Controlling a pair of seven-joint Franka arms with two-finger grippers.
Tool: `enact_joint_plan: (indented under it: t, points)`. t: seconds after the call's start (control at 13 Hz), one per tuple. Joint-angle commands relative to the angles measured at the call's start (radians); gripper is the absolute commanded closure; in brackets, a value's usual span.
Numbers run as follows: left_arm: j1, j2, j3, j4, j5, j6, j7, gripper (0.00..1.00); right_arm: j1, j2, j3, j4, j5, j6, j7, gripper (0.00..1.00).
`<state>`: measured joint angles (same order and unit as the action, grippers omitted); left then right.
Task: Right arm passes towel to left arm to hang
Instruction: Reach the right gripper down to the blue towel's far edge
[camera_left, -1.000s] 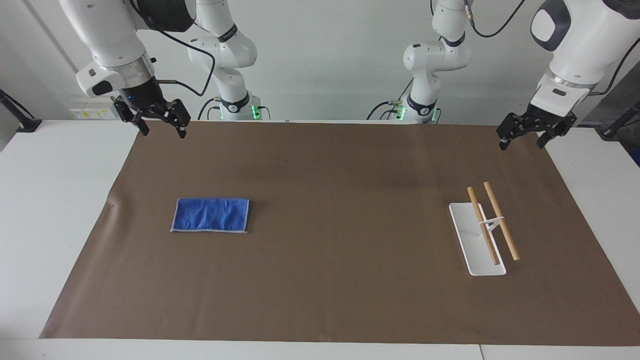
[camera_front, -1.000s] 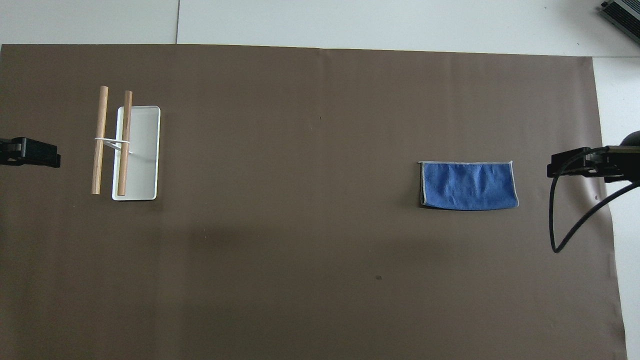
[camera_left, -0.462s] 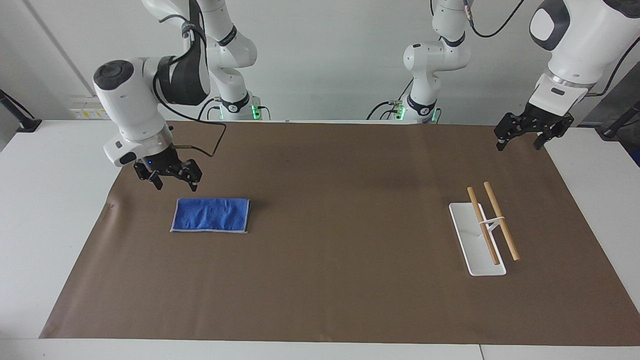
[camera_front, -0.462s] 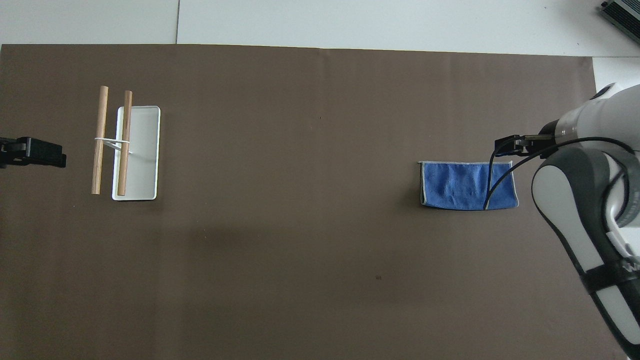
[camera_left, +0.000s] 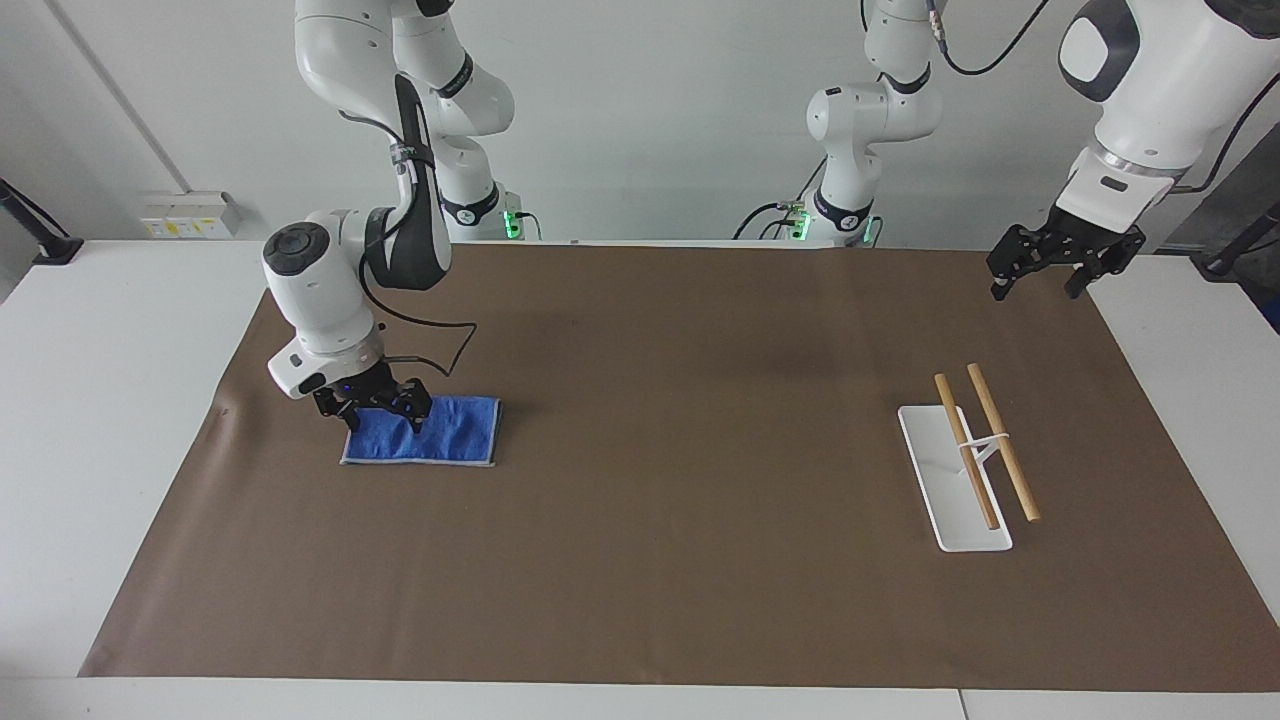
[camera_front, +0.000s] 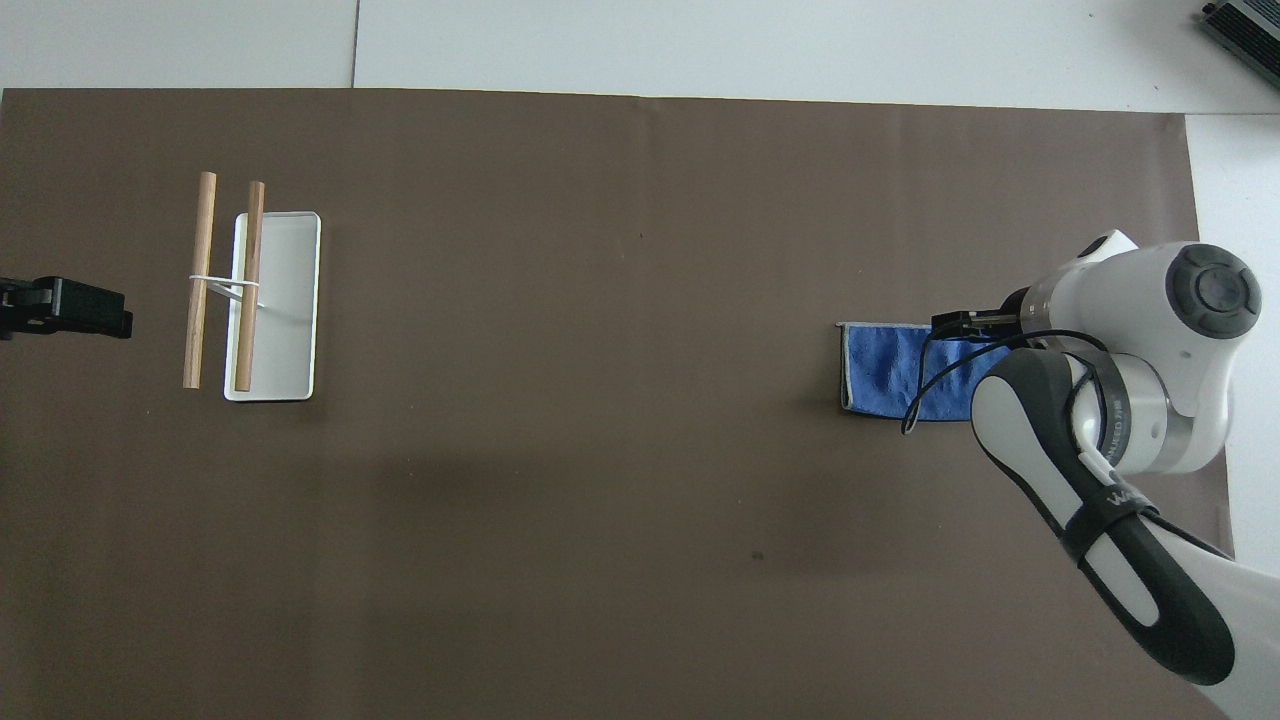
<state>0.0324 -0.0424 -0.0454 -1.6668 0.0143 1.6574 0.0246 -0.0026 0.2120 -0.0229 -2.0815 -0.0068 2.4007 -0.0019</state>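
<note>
Blue terry cloth is seen at the left centre of the facing view: the towel (camera_left: 430, 435) lies flat and folded on the brown mat (camera_left: 680, 480) that covers the surface. The right claw (camera_left: 377, 412) is placed low at the towel's upper left corner, its fingers apart, still a little above the cloth and not yet touching it; nothing is clamped, so the pickup is judged as just beginning. At the upper right of the frame the left claw (camera_left: 1040, 268) hangs in the air over the mat's corner, fingers apart and empty, the left arm waiting. At the right centre a white-based rack with two wooden rails (camera_left: 975, 460) stands bare.

In the overhead view the towel (camera_front: 890, 370) shows at the right centre, partly covered by the right arm (camera_front: 1120, 400) that comes in from the lower right. The rack (camera_front: 250, 290) is at the upper left, and the left claw (camera_front: 70, 308) shows at the left edge beside it, apart from it. Lifting, handing over and hanging are all judged to be left.
</note>
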Motion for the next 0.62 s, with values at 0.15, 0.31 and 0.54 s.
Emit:
enact_joint_plan:
  t: [0.15,0.31,0.54]
  points:
    - [0.012,-0.007,0.004,-0.002,-0.011,-0.010,0.000,0.00,-0.013,0.032,0.004,-0.055,0.019,0.097,-0.079,0.00]
    - [0.014,-0.007,0.004,-0.002,-0.011,-0.011,0.000,0.00,-0.005,0.032,0.004,-0.057,0.019,0.097,-0.076,0.00]
    - [0.014,-0.007,0.004,-0.002,-0.011,-0.011,0.000,0.00,-0.004,0.040,0.004,-0.060,0.019,0.101,-0.076,0.00]
